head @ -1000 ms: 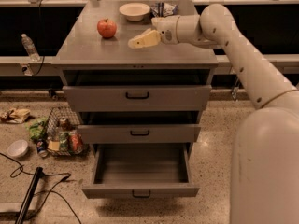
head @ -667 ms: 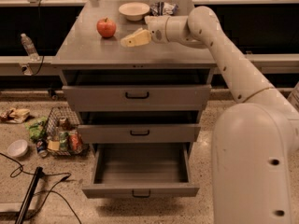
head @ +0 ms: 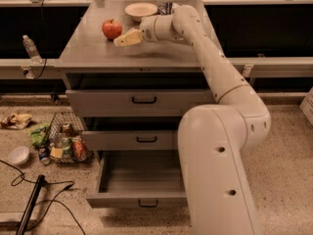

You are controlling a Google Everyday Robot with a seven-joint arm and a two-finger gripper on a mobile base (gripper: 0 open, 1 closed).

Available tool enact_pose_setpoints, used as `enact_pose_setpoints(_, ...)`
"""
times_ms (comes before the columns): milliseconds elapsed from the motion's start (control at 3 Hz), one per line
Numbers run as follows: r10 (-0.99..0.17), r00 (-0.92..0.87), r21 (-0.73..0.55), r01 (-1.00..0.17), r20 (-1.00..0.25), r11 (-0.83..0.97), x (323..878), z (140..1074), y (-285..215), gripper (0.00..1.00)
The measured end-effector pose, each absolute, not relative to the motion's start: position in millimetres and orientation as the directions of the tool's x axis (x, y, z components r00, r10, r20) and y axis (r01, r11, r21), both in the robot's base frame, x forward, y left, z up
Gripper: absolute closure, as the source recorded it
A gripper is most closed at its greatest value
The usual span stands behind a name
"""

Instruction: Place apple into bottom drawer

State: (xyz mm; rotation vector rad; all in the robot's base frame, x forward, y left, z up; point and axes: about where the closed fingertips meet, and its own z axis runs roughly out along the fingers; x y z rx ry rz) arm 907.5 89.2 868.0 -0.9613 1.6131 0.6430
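Apple [head: 112,29]: red, round, short stem up; sits on the tabletop [head: 161,53] in its rear left part, in front and to the left of the cream bowl [head: 141,10].
Tool [head: 124,39]: cream-coloured, held low over the tabletop, pointing left; its tip lies just beside the apple's lower right side, and contact cannot be told.
Tool state: cannot tell whether open or closed; it grips nothing, and the apple lies outside it.
Arm [head: 215,67]: white, reaches from the large body at lower right up and leftward across the tabletop's right half.
Bottom drawer [head: 139,199]: lowest of three, pulled well out toward the camera; grey inner floor in view; black handle on the low front panel.
Middle drawer [head: 129,140]: grey front, black handle, directly above the open one.
Top drawer [head: 142,102]: taller grey front, black handle, just below the tabletop.
Wire basket [head: 66,138]: on the floor left of the cabinet, holding mixed packets and cans.
Water bottle [head: 31,48]: clear, upright on the ledge at left.
White bowl [head: 18,155]: on the floor, left of the basket.
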Motion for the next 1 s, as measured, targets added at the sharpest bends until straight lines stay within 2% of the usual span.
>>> enact_pose_setpoints(1000, -0.189, -0.095, -0.015, -0.859, -0.977, 0.512, 934.3, 856.2, 153.8, 0.00)
